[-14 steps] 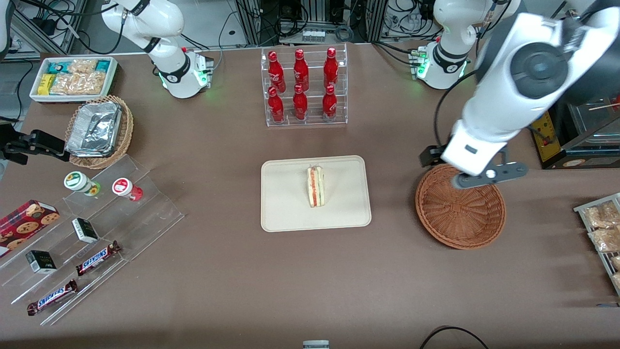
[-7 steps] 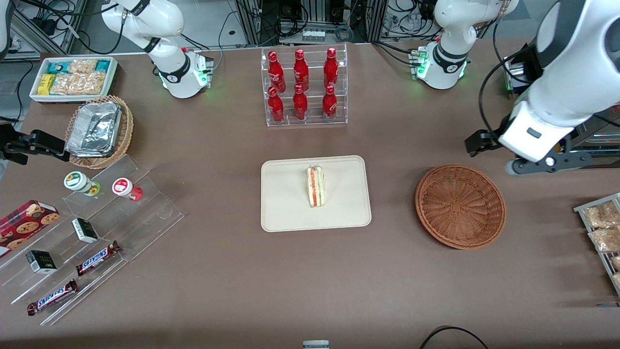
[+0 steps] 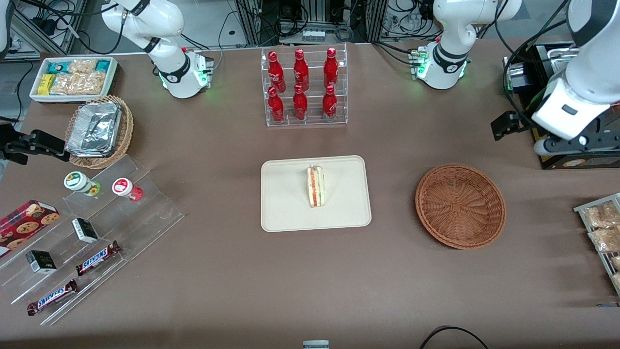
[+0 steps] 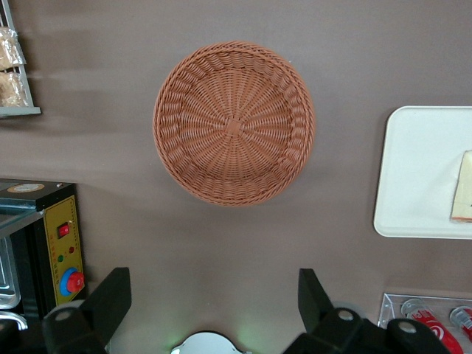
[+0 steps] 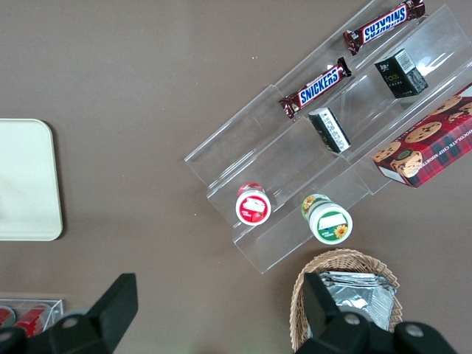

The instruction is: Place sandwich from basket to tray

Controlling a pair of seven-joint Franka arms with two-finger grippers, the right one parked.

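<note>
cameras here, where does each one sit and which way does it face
Front view: high above the table, looking down on the sandwich on the tray, the empty basket, and the raised left gripper.
Left wrist view: on the working arm, facing straight down at the basket; its open fingers show.
Right wrist view: on the parked arm, facing down at the snack display; its fingers show.
Shared: the tray edge appears in all three.

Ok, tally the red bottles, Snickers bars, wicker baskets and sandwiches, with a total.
Red bottles: 6
Snickers bars: 2
Wicker baskets: 2
Sandwich: 1
Total: 11
Left gripper: jaws open, above the table, nearer to the front camera than the reddish-brown basket.
</note>
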